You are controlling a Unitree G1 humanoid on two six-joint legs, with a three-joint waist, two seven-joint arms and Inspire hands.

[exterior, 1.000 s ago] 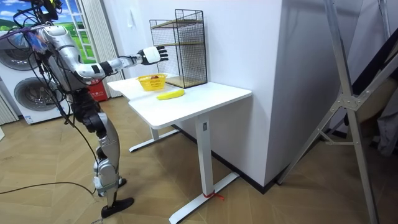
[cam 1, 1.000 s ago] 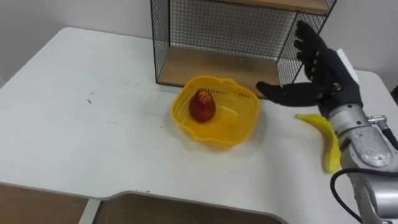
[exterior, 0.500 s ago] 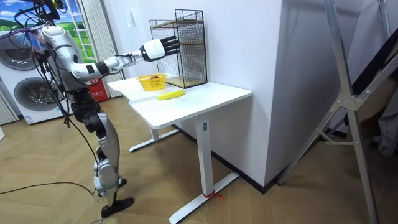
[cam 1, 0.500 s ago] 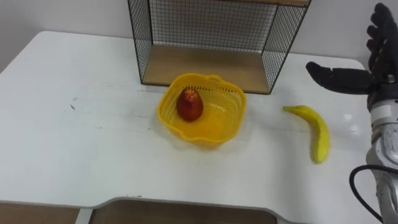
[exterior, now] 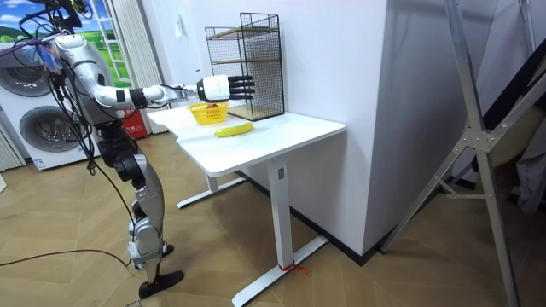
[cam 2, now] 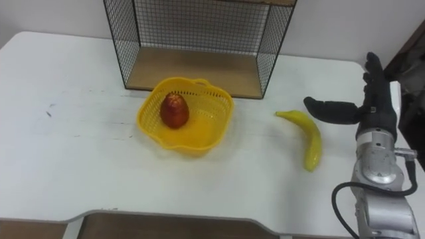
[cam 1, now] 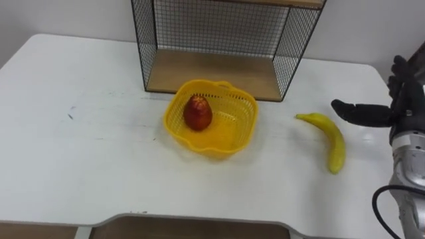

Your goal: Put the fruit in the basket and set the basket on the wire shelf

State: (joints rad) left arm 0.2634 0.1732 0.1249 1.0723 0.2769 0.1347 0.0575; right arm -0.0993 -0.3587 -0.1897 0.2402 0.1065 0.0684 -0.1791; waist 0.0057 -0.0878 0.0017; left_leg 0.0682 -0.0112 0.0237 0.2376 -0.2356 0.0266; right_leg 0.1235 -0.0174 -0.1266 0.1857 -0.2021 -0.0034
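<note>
— Right hand (cam 2: 373, 106)?
— Spread open, empty, held near the banana (cam 2: 307, 139) on its right, thumb stretched toward it.
— And the fruit?
— Banana lying on the white table (cam 2: 80, 166), outside the yellow basket (cam 2: 187, 151). Red apple (cam 2: 174, 110) already inside, in front of the wire shelf (cam 2: 199, 26).
— Step in hand?
— Reaching for the banana, most likely. Next: lower, close round its middle, carry left into the basket.
</note>
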